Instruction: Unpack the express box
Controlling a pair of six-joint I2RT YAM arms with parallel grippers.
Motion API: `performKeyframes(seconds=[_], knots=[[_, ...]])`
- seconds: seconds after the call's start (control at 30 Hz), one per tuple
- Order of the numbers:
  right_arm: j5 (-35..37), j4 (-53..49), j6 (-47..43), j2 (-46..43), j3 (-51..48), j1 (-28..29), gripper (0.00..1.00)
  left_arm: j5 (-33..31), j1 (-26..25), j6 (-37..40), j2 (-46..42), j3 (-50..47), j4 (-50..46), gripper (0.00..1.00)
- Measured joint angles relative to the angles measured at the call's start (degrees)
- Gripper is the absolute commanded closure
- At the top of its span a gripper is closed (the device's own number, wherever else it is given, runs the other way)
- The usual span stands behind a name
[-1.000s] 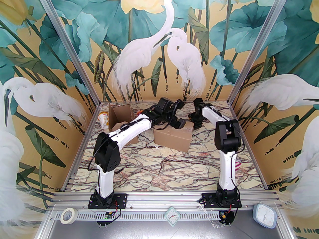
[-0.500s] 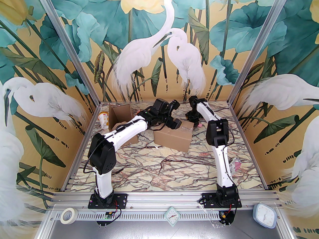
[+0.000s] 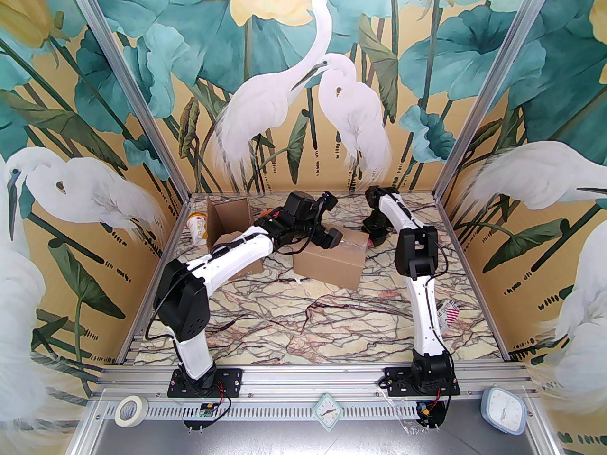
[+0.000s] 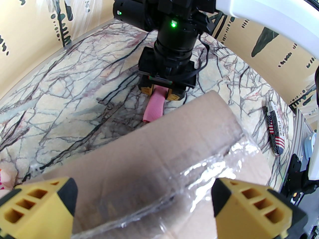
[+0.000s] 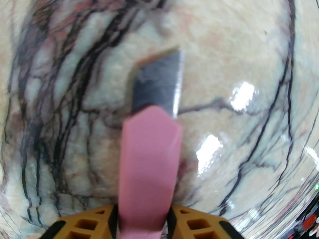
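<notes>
The express box is a closed brown carton sealed with clear tape, standing mid-table. My left gripper hovers over its top, jaws wide open with nothing between them; in the left wrist view the yellow fingertips straddle the taped seam of the box. Behind the box's right corner, my right gripper is down at the table, shut on a pink utility knife. Its grey blade sticks out and lies over the marble. The left wrist view also shows the right gripper holding the knife.
An opened cardboard box stands at the back left with a noodle cup beside it. A flag-printed packet lies at the right, near my right arm. A tape roll and two clocks sit on the front rail.
My right gripper has come down behind the box and closed on the pink knife. My left arm has shifted a little to the left, gripper still open over the box.
</notes>
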Motion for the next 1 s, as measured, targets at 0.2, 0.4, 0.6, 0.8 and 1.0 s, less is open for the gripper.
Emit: performKeyframes(seconds=[0.2,0.4,0.6,0.8,1.0], knots=[[0.35,5.97,-7.39,-8.13,-14.78,-1.55,0.62,-0.20,0.24,0.02,-2.27,-1.46,1.03,0.06],[-0.33,9.81,-18.73,-13.79,-24.55,-4.28,0.55,-0.17,0.24,0.00,-3.28,-1.46,1.49,0.06],[-1.20,14.10,-26.29,-16.83,-29.94,-4.50,0.45,-0.15,0.24,-0.28,-3.32,-1.46,1.46,0.06],[-1.64,17.18,-28.24,-18.78,-33.14,-4.37,0.49,-0.13,0.24,-0.46,-3.32,-1.42,1.44,0.06],[-1.73,16.65,-29.49,-18.75,-33.05,-4.17,0.66,-0.11,0.24,-0.46,-3.32,-0.68,1.40,0.06]])
